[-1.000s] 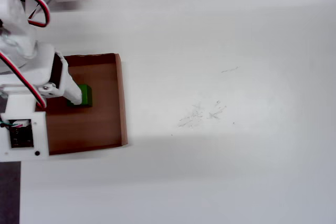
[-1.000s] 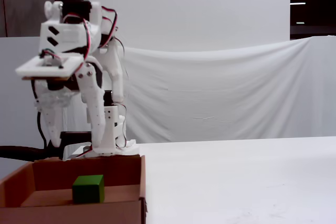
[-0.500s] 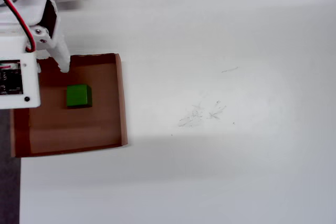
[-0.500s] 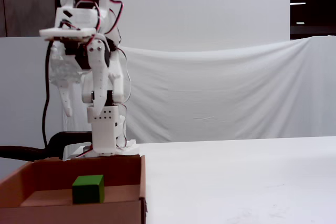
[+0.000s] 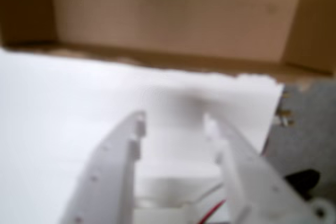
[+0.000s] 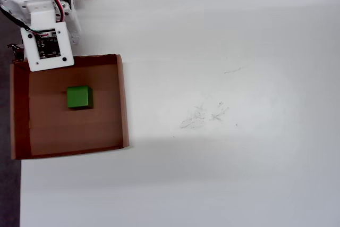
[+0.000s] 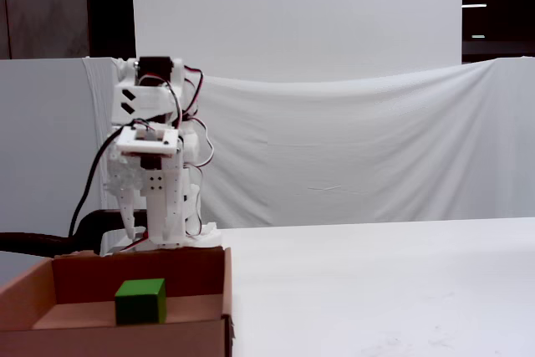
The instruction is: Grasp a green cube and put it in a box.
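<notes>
Gripper [image 5: 173,124], low in your wrist view, has its jaws parted and empty over white table [image 5: 63,108], clear of the box [image 5: 173,64], likely because the placing looks done. The green cube [image 6: 78,97] rests free on the box floor, left of centre in the overhead view. The fixed view shows the arm [image 7: 150,173] folded upright behind the box.

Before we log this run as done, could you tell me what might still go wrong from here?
Little, as the green cube already sits on the floor of the box, apart from its walls.

1. The arm is folded just beyond the box's far wall; a low move could nudge the light tray.
2. The gripper is open and empty, its fingers near the rim in the wrist view, so they might catch it.
</notes>
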You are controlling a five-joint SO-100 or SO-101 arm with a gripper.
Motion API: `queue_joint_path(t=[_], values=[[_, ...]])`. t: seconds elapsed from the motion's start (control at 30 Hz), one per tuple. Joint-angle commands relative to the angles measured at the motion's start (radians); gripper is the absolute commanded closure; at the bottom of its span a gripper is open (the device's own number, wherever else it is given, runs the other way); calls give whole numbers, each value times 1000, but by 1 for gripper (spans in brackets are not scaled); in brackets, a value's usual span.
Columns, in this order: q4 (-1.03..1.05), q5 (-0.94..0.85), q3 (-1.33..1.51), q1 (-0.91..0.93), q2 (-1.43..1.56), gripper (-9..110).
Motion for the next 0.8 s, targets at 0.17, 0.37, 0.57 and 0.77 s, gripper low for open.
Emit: queue_joint_path(t=[0.17, 0.37, 0.57, 0.77], values=[[75, -48, 112, 14, 164, 88], [92, -40, 192, 15, 244, 88], [81, -40, 256, 20, 290, 88], [86, -38, 256, 20, 290, 88]])
